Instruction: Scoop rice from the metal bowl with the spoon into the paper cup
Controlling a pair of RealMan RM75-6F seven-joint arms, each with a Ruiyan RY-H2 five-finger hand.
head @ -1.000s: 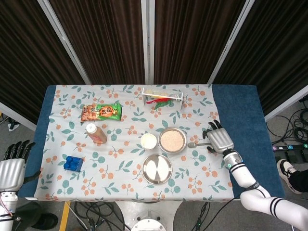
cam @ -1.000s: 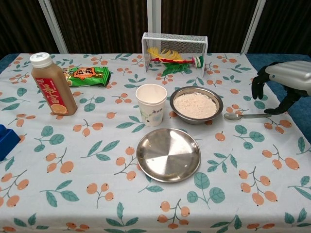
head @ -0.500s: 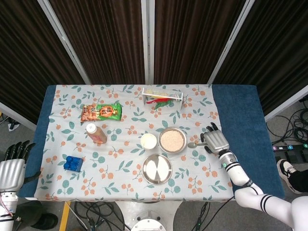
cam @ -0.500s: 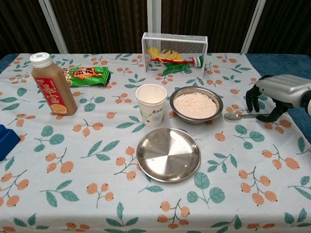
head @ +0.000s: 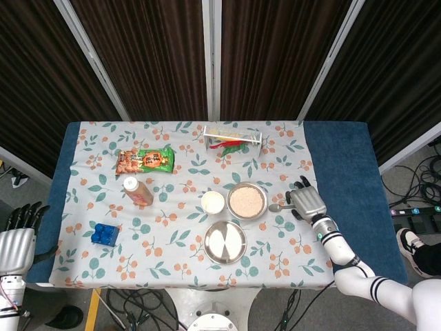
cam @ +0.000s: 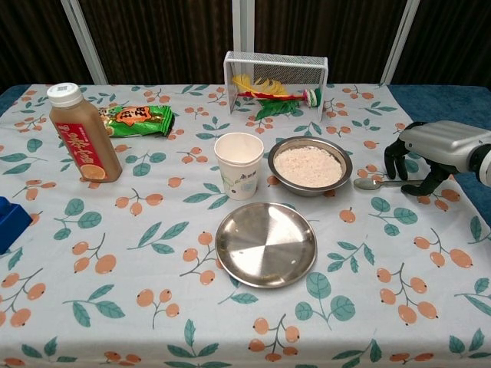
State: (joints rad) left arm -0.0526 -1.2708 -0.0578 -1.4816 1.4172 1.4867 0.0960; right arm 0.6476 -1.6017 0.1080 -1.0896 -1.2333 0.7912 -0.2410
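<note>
We've got the metal bowl of rice sitting a bit right of the table's middle, with the paper cup just beside it at 9 o'clock, close but not touching. The spoon lies flat on the cloth at 3 o'clock from the bowl, scoop end nearest the rim, handle running out toward our right hand.

That right hand is down over the handle end with its fingers curled downward around it. We can't tell if it's actually pinching the handle or just cupped over it. Our left hand hangs off the table's left edge at about 8 o'clock in the head view, fingers up and apart, holding nothing.

Room-wise, the steel plate sits at 6 o'clock from the cup and bowl. The wire rack is well back at 12 o'clock near the far edge. The bottle and snack bag stay over at 9 to 10 o'clock, close together, and the blue block is near the left edge. The cloth at 4 to 5 o'clock from the bowl is bare.

Compared with a second ago, our right hand has dropped lower. Nothing else shifted.
</note>
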